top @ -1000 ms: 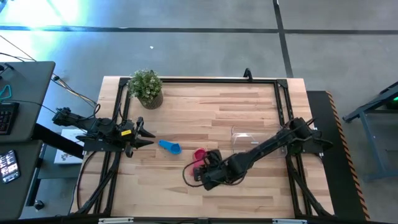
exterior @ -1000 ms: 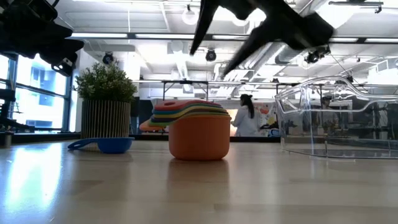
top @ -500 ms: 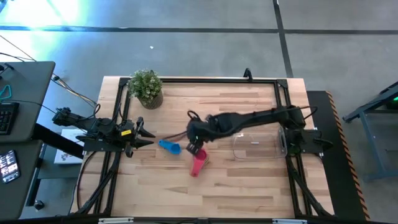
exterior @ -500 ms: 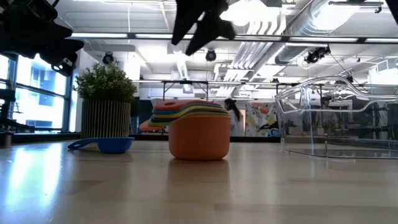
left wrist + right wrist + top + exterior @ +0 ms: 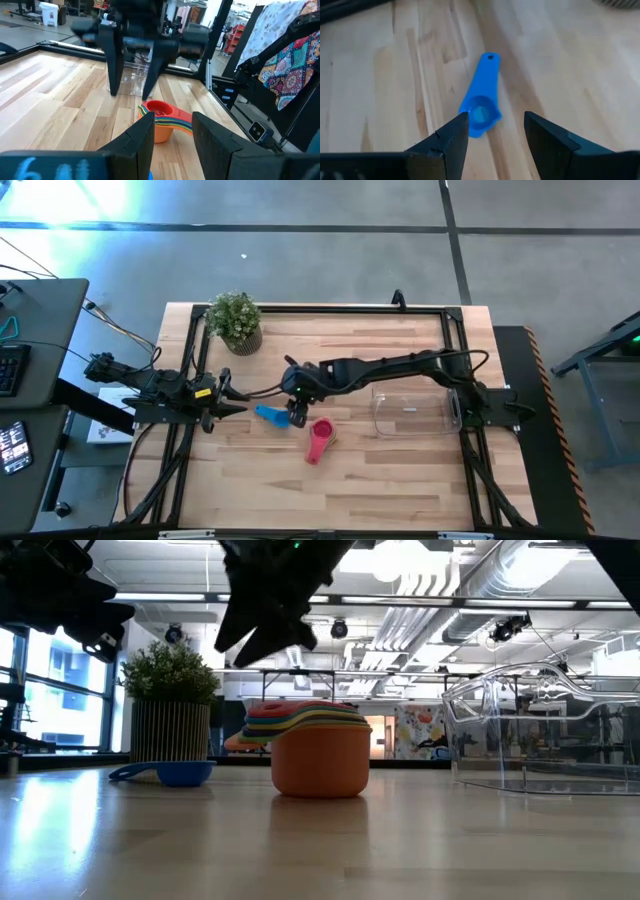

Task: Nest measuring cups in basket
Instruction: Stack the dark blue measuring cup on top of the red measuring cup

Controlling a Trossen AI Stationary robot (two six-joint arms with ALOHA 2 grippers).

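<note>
High view: I have swung my right gripper [image 5: 297,417] away from the nested cup stack [image 5: 318,442] and over the blue measuring cup [image 5: 273,416], the last loose one. The clear basket [image 5: 415,411] is empty.

Low view: the stack [image 5: 318,755] stands on bare table, beside the potted plant [image 5: 170,700].

Right wrist view: fingers half open, holding nothing, above the blue cup [image 5: 481,100].

Left wrist view: my left gripper [image 5: 171,140] waits at the table's left edge, open.
</note>
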